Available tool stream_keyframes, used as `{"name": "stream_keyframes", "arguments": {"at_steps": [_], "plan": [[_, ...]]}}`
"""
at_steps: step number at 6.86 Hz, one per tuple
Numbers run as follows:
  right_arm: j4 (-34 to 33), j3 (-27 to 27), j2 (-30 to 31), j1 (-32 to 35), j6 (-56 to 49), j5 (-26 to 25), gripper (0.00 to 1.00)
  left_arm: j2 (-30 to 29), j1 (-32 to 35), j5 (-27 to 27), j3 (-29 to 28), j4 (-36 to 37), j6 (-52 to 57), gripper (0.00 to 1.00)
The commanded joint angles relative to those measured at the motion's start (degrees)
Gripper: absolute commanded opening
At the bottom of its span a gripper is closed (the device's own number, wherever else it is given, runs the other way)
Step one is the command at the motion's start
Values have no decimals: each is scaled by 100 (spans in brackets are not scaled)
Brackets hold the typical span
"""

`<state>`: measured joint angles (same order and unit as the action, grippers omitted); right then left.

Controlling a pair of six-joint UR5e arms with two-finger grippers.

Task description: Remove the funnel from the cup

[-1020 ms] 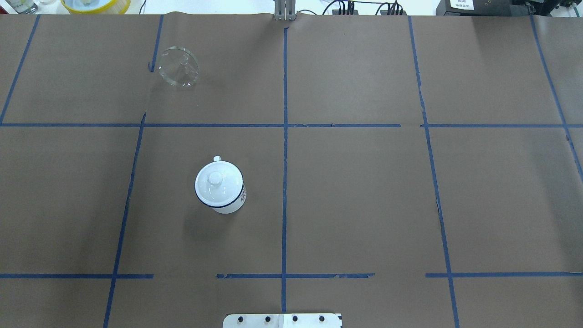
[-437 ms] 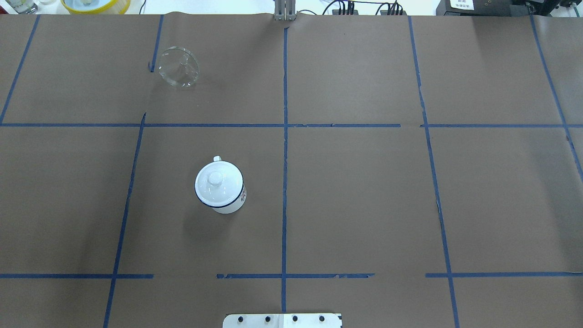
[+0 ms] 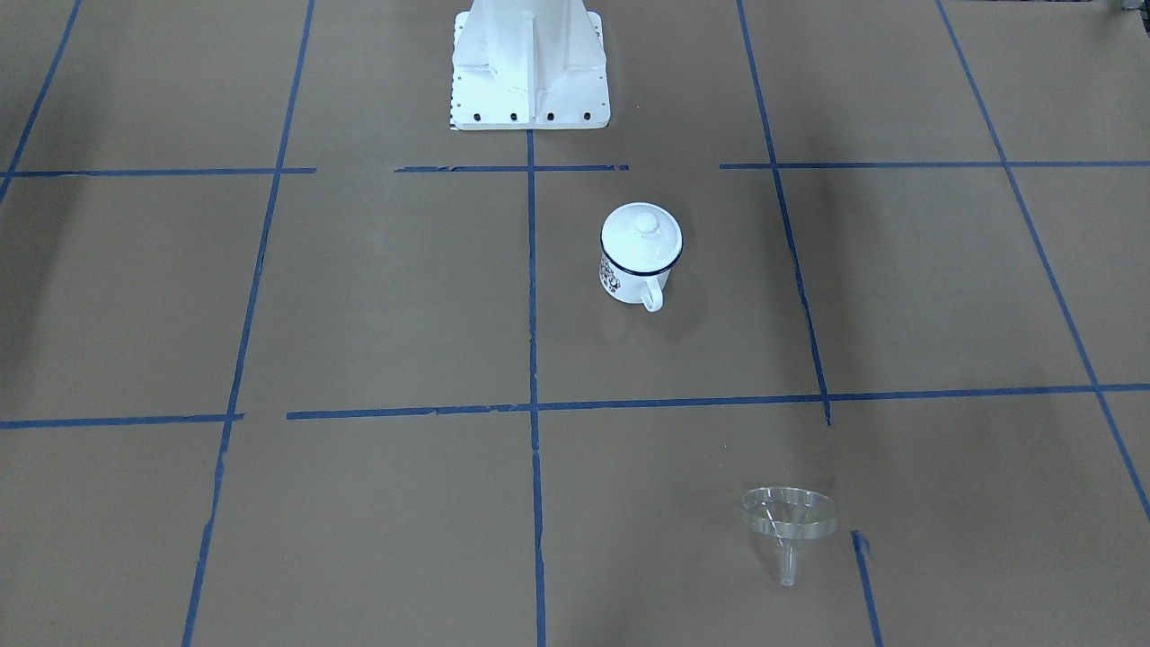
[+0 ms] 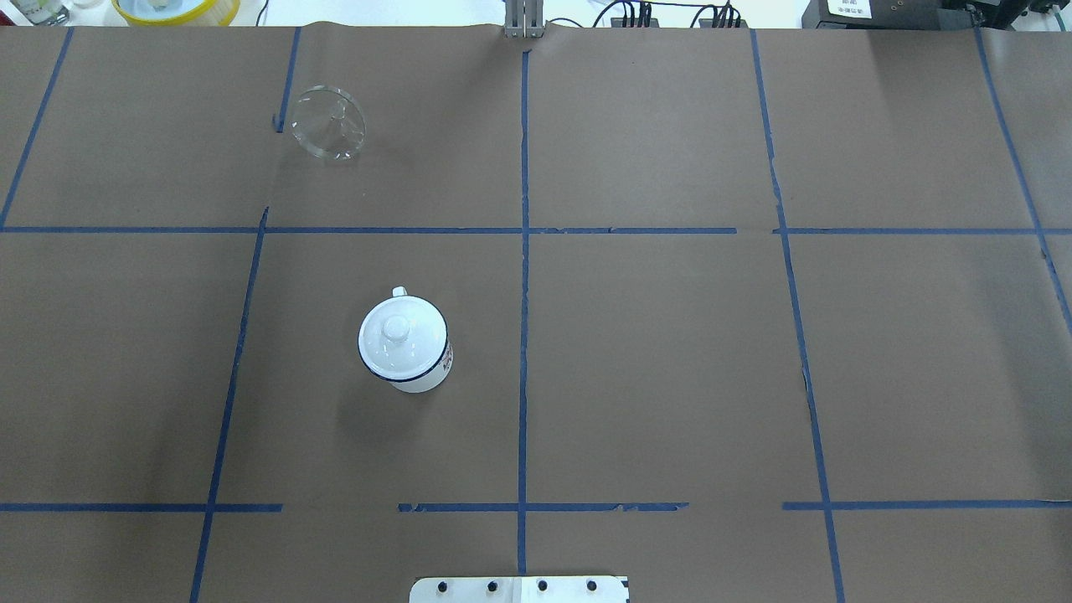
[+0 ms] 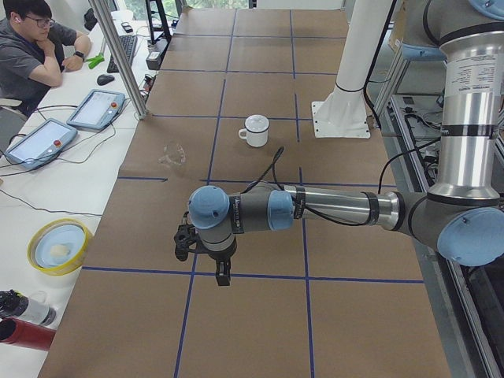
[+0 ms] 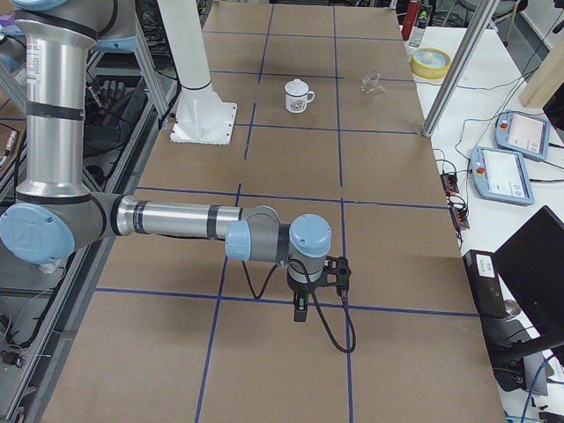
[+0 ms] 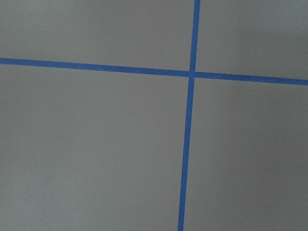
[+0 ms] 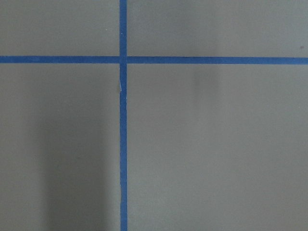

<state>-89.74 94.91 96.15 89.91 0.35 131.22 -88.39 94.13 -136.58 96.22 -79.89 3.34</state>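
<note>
The clear funnel (image 4: 328, 123) lies on its side on the brown paper at the far left, well apart from the cup; it also shows in the front view (image 3: 788, 517). The white cup (image 4: 431, 378) with a blue rim stands upright left of centre (image 3: 629, 279), with a white knobbed lid (image 4: 394, 335) on it. My left gripper (image 5: 223, 276) and right gripper (image 6: 300, 313) hang above the table ends, far from both things. They show only in the side views, so I cannot tell whether they are open or shut. The wrist views show only paper and blue tape.
Blue tape lines divide the brown paper (image 4: 670, 352) into squares. The robot's white base (image 3: 528, 81) stands at the near edge. A yellow bowl (image 4: 176, 8) sits beyond the far left edge. A seated person (image 5: 35, 55) and tablets are off the table.
</note>
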Motion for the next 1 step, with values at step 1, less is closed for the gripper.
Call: {"name": "stream_keyframes", "arguments": {"at_steps": [1], "plan": [[0,1,0,0,0,0,100,6,0,0,2,0,0,100]]}}
